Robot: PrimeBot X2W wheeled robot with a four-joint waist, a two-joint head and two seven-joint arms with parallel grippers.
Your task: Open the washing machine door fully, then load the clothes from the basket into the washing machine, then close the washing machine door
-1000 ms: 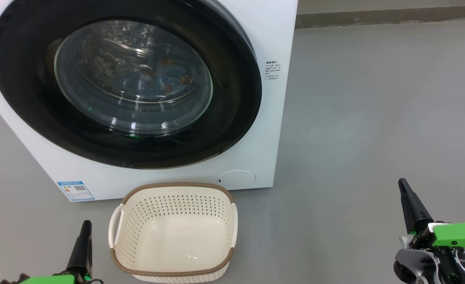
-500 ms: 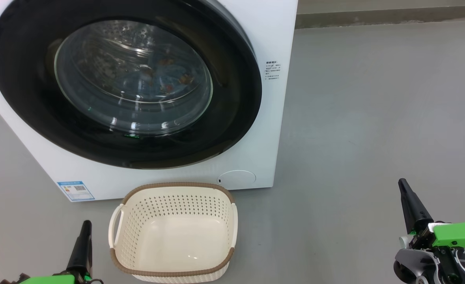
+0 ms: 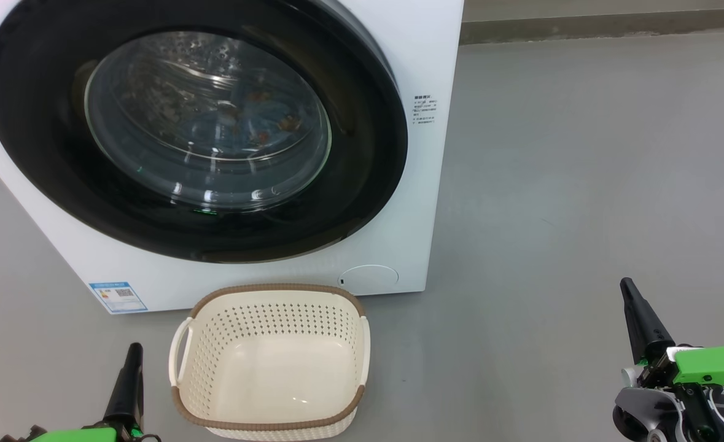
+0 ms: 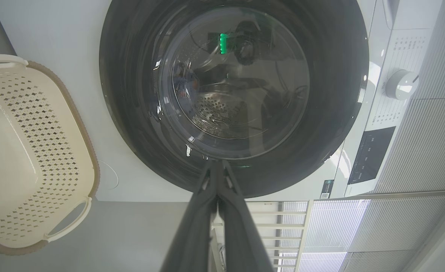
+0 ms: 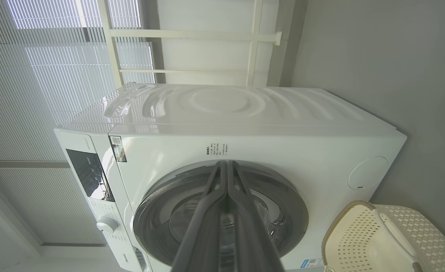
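The white washing machine (image 3: 423, 37) stands with its round black-rimmed door (image 3: 368, 153) closed flat against the front. Behind the glass bowl, light blue clothes (image 3: 257, 126) with orange print lie in the steel drum. On the floor before the machine sits the cream basket (image 3: 269, 362) with its brown rim, holding nothing. My left gripper (image 3: 133, 350) is shut at the lower left, just left of the basket. My right gripper (image 3: 627, 285) is shut at the lower right, well away from both. The door (image 4: 233, 94) and basket (image 4: 22, 151) fill the left wrist view, and the right wrist view has the machine (image 5: 245, 124).
Grey floor (image 3: 583, 184) spreads to the right of the machine, up to a low wall ledge (image 3: 607, 24) at the back. A blue-white label (image 3: 118, 296) and a round white flap (image 3: 369, 276) mark the machine's lower front. White blinds (image 5: 37, 75) stand behind it.
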